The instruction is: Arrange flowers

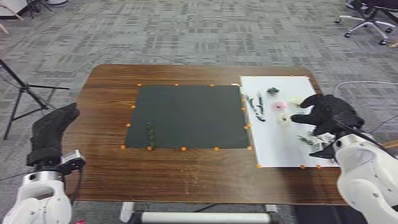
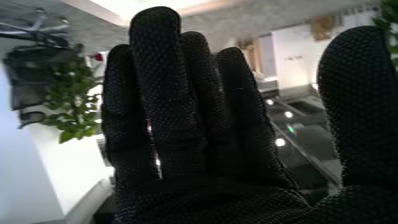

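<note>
Flowers on a white board (image 1: 277,156), small pink bloom (image 1: 279,106), pale bloom (image 1: 284,118), dark bluish bloom (image 1: 273,91), slender dark stems (image 1: 258,108), thin green stem (image 1: 150,136) on a black mat (image 1: 191,112), brown wooden counter (image 1: 200,175), right hand (image 1: 334,115) with straight fingers, thumb apart, left hand (image 1: 51,132) with fingers extended.

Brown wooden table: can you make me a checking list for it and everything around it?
Surface: brown wooden table with square dark mat, rectangular white sheet, small orange markers.
Job's things: small pink flower on the sheet; thin green stem on the mat.
Clutter: nothing seen.
Grippers: black-gloved right hand over the sheet, open; black-gloved left hand by the table's left edge, open.
Cables: thin white cable, right.
Surroundings: black tripod, left; wheeled chair, back right.
</note>
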Controlling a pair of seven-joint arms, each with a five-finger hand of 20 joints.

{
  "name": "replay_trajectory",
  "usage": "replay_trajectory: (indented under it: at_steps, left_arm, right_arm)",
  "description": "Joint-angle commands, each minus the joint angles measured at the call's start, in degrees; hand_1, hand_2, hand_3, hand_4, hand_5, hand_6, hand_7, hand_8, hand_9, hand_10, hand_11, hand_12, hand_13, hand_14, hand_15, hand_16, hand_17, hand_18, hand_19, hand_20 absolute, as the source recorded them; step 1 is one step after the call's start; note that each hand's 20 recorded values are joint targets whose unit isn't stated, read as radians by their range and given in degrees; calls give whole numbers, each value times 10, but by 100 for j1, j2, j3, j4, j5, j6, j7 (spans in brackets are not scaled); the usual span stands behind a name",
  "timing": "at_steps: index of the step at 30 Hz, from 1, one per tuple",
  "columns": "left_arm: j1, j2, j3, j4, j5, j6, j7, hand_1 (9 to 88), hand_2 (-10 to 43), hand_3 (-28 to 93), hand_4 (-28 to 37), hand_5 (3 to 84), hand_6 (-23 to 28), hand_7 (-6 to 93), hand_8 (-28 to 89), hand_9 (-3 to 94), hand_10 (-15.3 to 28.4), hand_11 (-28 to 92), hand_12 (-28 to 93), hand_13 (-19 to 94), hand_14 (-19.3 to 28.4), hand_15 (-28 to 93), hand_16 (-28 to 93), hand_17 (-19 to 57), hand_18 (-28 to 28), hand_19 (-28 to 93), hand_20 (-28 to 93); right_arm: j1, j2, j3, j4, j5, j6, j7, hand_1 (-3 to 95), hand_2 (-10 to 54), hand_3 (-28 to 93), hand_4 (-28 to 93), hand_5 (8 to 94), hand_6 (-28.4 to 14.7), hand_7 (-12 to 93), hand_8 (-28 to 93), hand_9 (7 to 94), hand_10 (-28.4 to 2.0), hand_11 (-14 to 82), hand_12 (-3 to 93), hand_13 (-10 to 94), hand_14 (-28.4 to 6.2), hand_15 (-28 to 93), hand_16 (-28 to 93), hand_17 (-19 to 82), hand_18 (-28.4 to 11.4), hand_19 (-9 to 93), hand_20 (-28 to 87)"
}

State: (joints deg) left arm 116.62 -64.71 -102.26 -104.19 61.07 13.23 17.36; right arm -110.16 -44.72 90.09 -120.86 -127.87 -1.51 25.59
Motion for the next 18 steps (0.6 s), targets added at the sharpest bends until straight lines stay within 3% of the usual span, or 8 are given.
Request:
replay_trajectory:
  at_steps: [1,13,18]
  left_arm:
    - [111,-104,24,-122,32,-61,72,219,3,718,-271,514,32,140,-67,486,136,196,143,372,152,111,39,62,117,88,181]
    - [251,-169,-70,-300,53,-77,107,223,0,719,-265,516,30,143,-69,490,138,199,142,377,152,113,39,64,117,92,181]
    - [336,-202,-93,-373,84,-108,103,223,-1,718,-263,514,31,144,-69,490,137,200,142,377,153,113,39,64,117,91,181]
  right_arm:
    - [-380,-56,346,350,-192,-72,239,372,-95,593,-136,565,-49,162,-26,707,-163,164,207,740,-109,344,300,383,-211,555,407]
    - [-866,-206,649,481,-261,-220,413,376,-95,595,-133,567,-46,168,-28,713,-157,178,212,741,-110,346,302,383,-211,556,407]
    - [-924,-249,566,505,-211,-309,434,409,-95,600,-138,601,-36,186,-32,766,-138,234,226,785,-92,367,308,405,-207,599,425]
